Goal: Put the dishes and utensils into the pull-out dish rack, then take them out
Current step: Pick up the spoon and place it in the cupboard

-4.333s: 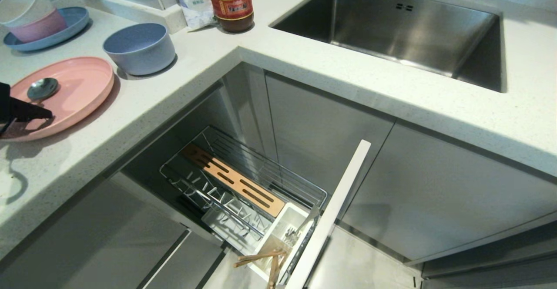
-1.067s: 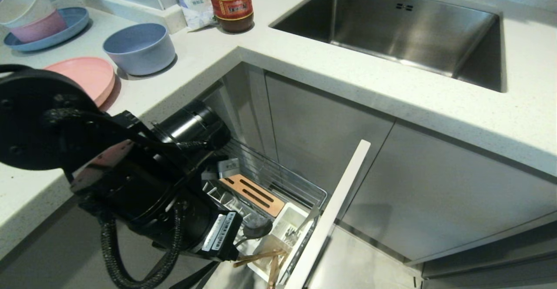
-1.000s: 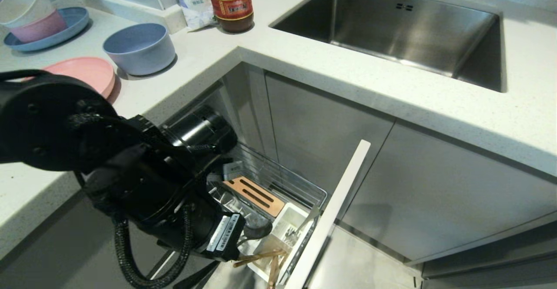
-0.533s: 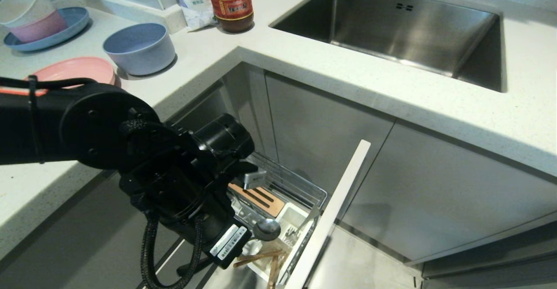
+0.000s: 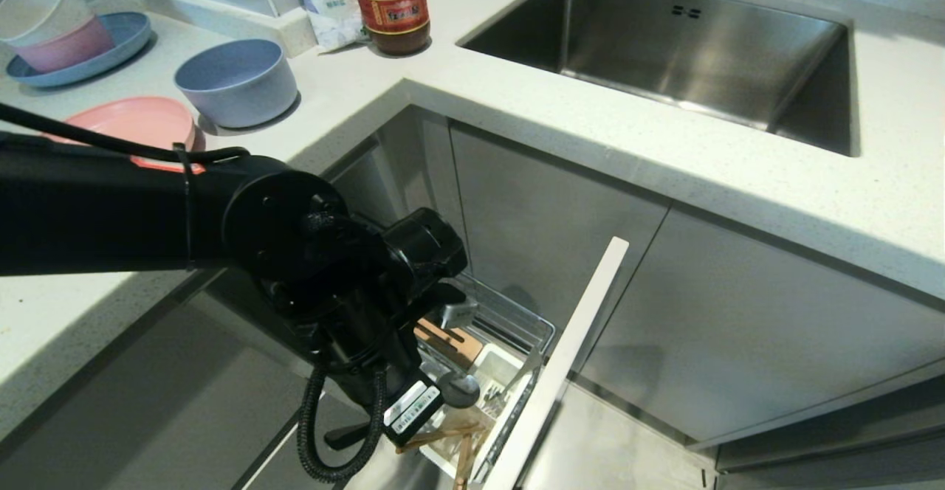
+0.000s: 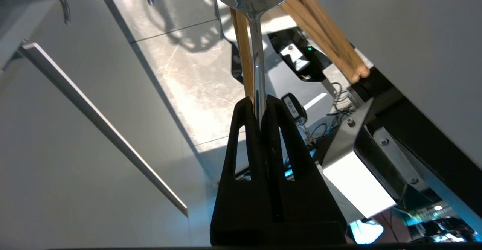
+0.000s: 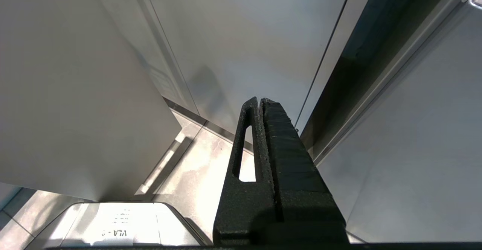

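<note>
My left gripper is shut on the handle of the slim steel spoon. In the head view the spoon's bowl hangs just above the white utensil cup at the front of the pull-out dish rack. The wooden chopsticks lean out of that cup, and the left wrist view shows the chopsticks right beyond the spoon. My left arm covers most of the rack. On the counter sit the pink plate and the blue-grey bowl. My right gripper is shut and empty, low beside cabinet fronts.
The rack's pale cabinet front stands open to the right of the cup, and the slotted wooden block lies behind it. Stacked bowls on a blue plate, a sauce jar and the steel sink are on the counter.
The spoon, earlier lying on the pink plate, is off it. Over the last second my left arm carried it right, closer to the white cup, and the wrist has rolled.
</note>
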{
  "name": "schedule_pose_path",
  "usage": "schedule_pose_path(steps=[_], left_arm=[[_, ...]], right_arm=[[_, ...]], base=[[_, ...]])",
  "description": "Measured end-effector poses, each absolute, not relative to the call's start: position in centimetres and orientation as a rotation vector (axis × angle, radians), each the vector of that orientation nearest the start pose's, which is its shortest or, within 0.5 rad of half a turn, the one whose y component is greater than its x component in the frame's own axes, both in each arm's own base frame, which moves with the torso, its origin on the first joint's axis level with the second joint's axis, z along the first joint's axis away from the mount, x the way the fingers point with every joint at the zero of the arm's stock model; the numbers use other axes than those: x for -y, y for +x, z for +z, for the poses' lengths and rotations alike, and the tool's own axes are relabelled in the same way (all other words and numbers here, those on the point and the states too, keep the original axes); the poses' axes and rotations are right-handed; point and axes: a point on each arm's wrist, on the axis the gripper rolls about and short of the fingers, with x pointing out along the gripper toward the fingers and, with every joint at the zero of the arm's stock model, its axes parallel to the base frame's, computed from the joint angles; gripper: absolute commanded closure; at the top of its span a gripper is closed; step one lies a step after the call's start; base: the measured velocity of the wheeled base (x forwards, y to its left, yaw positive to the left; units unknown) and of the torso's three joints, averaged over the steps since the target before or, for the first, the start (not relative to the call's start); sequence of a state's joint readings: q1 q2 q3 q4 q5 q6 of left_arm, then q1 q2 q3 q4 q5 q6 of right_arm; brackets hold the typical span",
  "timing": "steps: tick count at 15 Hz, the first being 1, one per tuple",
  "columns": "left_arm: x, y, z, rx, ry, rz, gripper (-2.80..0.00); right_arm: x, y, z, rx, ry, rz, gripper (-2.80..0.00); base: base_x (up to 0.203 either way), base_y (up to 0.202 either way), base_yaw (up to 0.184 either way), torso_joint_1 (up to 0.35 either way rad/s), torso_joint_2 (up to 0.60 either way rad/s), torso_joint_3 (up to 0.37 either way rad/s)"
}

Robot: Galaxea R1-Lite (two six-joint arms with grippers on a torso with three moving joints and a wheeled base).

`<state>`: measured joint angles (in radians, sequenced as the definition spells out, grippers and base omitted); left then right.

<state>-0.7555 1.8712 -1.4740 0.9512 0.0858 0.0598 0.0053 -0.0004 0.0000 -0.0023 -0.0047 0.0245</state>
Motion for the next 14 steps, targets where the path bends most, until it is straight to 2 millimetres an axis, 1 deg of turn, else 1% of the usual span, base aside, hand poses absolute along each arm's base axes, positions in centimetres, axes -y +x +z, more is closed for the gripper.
schedule_pose_path(steps=[6, 14], left_arm=[[23.0, 23.3, 17.1, -1.256, 0.664, -0.597, 0.00], [24.6, 24.9, 15.1, -1.278, 0.696, -0.575, 0.00]], right_arm=[[0.0, -2.3, 7.6, 0.003, 0.024, 0.001, 0.00], [0.0, -2.3, 7.6, 0.003, 0.024, 0.001, 0.00]], base=[[0.000, 0.000, 0.000, 0.000, 0.00, 0.000], [0.000, 0.000, 0.000, 0.000, 0.00, 0.000]])
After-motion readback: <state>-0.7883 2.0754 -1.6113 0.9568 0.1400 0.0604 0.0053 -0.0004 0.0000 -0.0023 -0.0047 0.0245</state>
